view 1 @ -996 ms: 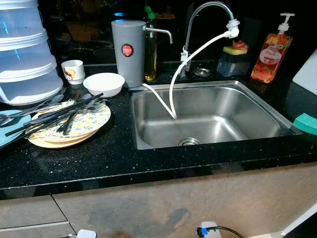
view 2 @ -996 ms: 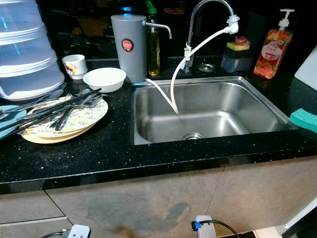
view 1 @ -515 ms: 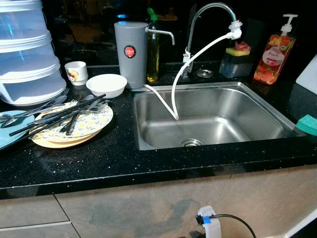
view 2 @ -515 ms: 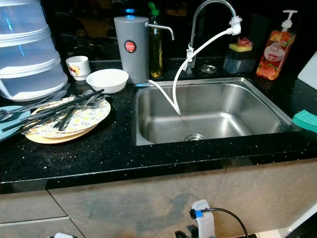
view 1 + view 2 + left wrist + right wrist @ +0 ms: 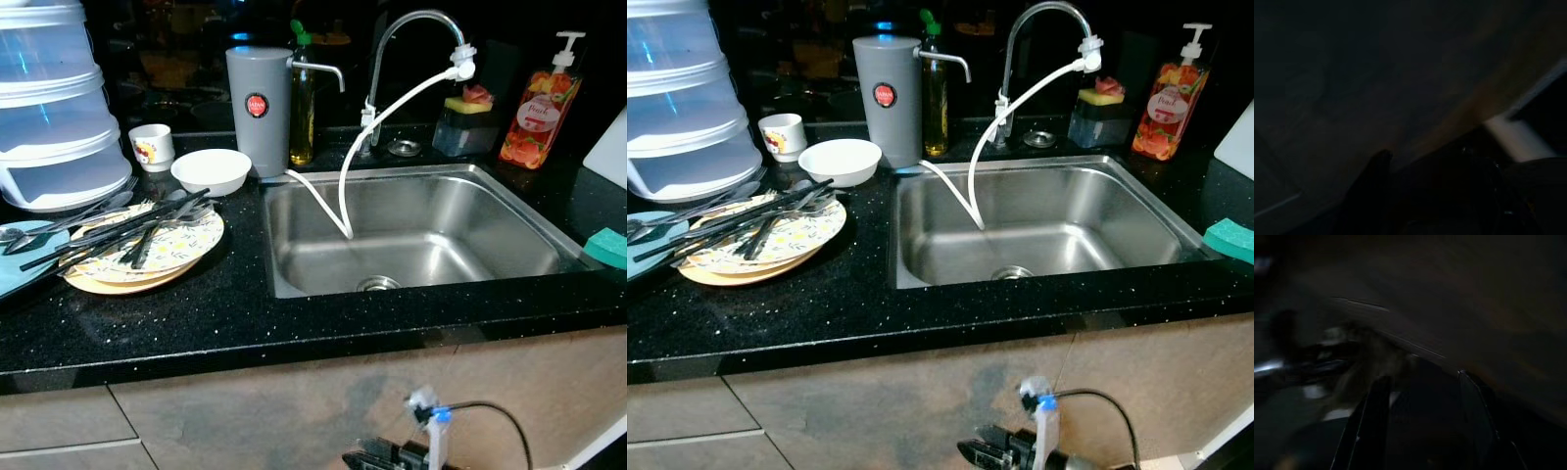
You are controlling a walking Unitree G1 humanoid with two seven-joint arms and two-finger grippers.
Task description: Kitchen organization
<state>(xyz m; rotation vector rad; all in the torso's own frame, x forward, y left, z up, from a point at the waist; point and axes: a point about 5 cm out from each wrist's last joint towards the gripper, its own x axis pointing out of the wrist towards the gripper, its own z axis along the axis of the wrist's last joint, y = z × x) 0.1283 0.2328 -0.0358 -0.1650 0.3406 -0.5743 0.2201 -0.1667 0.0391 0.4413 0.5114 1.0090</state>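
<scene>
A stack of flowered plates [image 5: 147, 250] lies on the black counter [image 5: 225, 313] left of the sink, with several dark pieces of cutlery [image 5: 118, 230] across it. Behind the plates stand a white bowl [image 5: 210, 170] and a small white cup [image 5: 151, 146]. The steel sink [image 5: 411, 235] has a tap [image 5: 411, 29] with a white hose [image 5: 345, 186] hanging into the basin. My right gripper [image 5: 972, 453] is low in front of the cabinet, below the counter edge, open and holding nothing. In the dark left wrist view, my left gripper [image 5: 1425, 161] looks open against a dim panel.
A grey water dispenser [image 5: 259, 108], an oil bottle [image 5: 300, 93], a sponge holder [image 5: 460, 122] and a soap pump bottle [image 5: 534, 113] line the back. Clear stacked containers [image 5: 49, 108] stand far left, with a blue plate [image 5: 24, 259] beside them. A green sponge [image 5: 607, 245] lies at the right.
My right arm has come further into the bottom of the eye views, its black fingers now showing. The camera has shifted slightly. The things on the counter have not moved.
</scene>
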